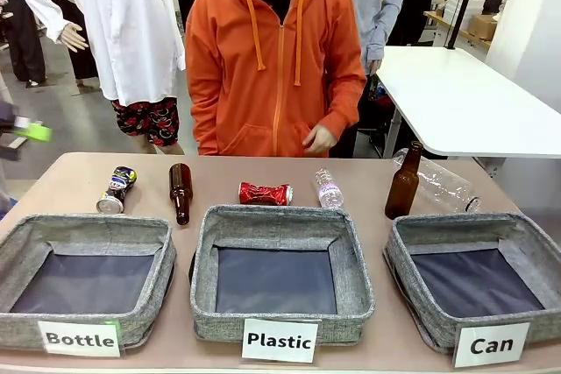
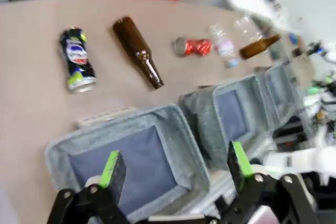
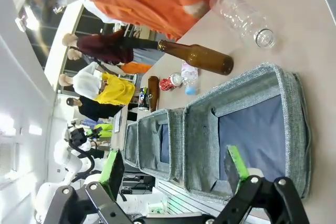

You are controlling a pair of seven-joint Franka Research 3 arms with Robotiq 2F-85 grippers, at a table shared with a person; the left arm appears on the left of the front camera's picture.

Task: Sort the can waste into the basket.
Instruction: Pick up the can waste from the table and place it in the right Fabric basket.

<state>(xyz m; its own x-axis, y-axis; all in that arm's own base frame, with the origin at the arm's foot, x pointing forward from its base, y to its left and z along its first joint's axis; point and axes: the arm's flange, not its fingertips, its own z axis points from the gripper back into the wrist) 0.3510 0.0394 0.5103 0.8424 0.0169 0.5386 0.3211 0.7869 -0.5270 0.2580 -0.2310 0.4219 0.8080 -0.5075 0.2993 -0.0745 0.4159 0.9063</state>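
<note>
A crushed red can (image 1: 265, 194) lies on the table behind the middle basket. Far left, a dark printed can (image 1: 116, 190) lies with its silver end toward me. The grey basket labelled "Can" (image 1: 526, 232) stands at the front right with nothing in it. My left gripper (image 2: 176, 161) hangs open above the "Bottle" basket (image 2: 58, 148), with the dark can (image 2: 77, 60) and the red can (image 2: 192, 46) beyond it. My right gripper (image 3: 174, 163) is open to the right of the "Can" basket (image 3: 294, 108). Nothing sits between either pair of fingers.
Baskets labelled "Bottle" (image 1: 17, 256) and "Plastic" (image 1: 203, 256) stand left and middle. One brown bottle (image 1: 181, 192) lies flat and another (image 1: 404, 181) stands upright. A small (image 1: 329, 188) and a large clear plastic bottle (image 1: 443, 183) lie nearby. A person in an orange hoodie (image 1: 276, 67) stands at the far edge.
</note>
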